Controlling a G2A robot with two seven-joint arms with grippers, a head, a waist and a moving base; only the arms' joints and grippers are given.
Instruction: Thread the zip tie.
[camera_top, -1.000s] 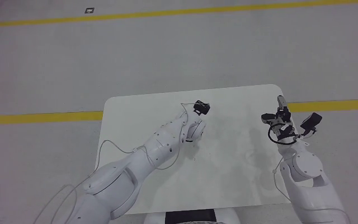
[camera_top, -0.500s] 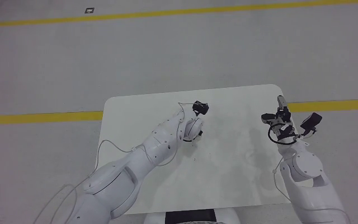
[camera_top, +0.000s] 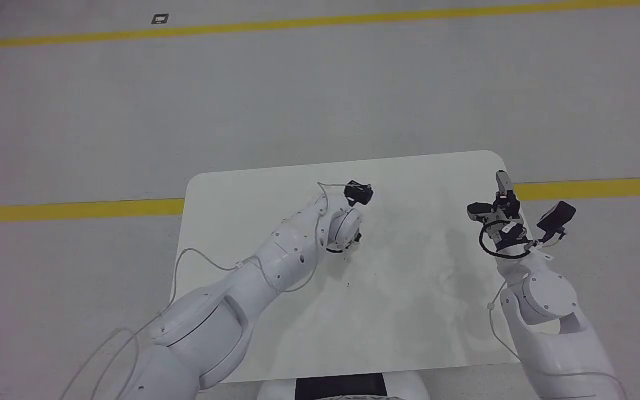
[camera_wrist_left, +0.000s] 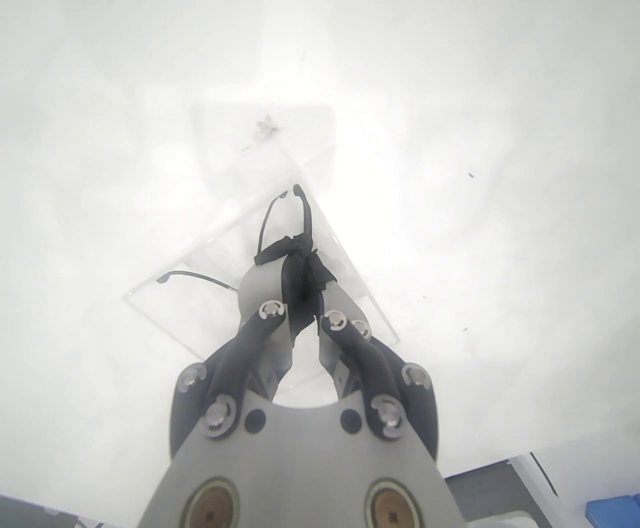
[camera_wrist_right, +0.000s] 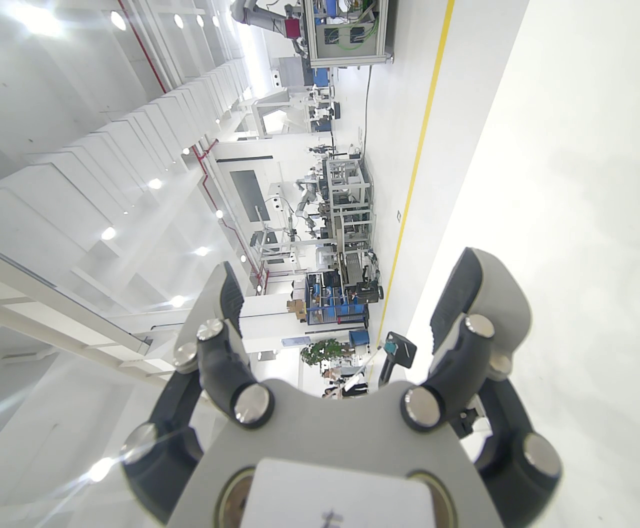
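Zip tie (camera_wrist_left: 306, 212): thin black band standing in a narrow loop over the clear plate (camera_wrist_left: 170, 310). Both legs run down into the tips of the left gripper (camera_wrist_left: 295, 272). The two upper ends are near each other but apart, so the loop looks unclosed.
Left gripper: fingers drawn narrow and pinched on the zip tie. Ragged black material sits at the pads; whether it is pad covering or part of the tie cannot be told.
Reason for the hold: a pinch low on the band probably keeps the free ends stiff and up off the plate, where the tail can be aimed at the head.
Clear plate: lies flat on the table (camera_top: 430, 290), under and ahead of the fingers, likely as a work base.
Black strand (camera_wrist_left: 197, 275): curves over the plate just beside one finger. Whether it belongs to the same tie is unclear.
Right gripper (camera_wrist_right: 347, 265): spread wide and empty at the table's right edge, aimed out toward the room and well apart from the tie. It seems parked out of the way.
Edges: the plate's borders run close to both fingers, so a low sideways sweep could catch one.
Open room: bare tabletop lies between the two arms, leaving a free lane for the right gripper to come across.
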